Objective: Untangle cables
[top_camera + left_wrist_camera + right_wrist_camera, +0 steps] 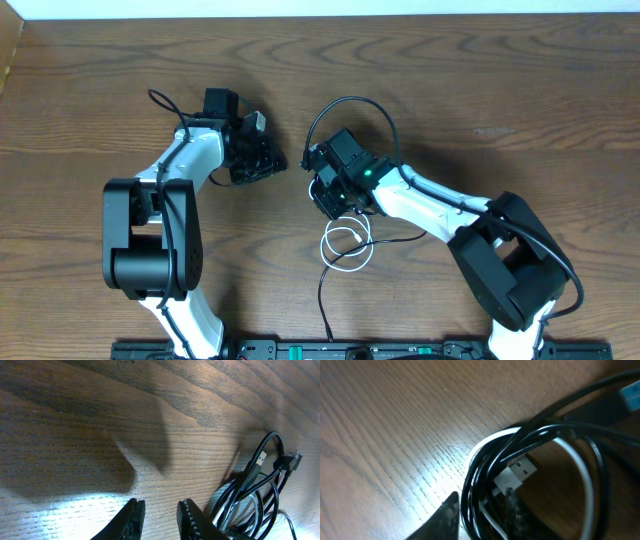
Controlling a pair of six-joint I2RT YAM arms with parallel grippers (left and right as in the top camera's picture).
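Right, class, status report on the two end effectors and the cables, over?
Left end effector open, empty, black cable coil alongside. Right end effector closing on tangled cables, black and white. Nothing else in the way.

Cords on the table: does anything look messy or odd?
Yes: the thin black cord and the thin white cord lie coiled through each other in one snarl at the right pincer, not apart.

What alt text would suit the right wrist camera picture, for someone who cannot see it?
Close-up of a tangle of black cable and white cable on a wooden table, a white plug lying in its middle. The right gripper straddles the bundle at the bottom edge, one finger either side; whether it pinches yet is unclear.
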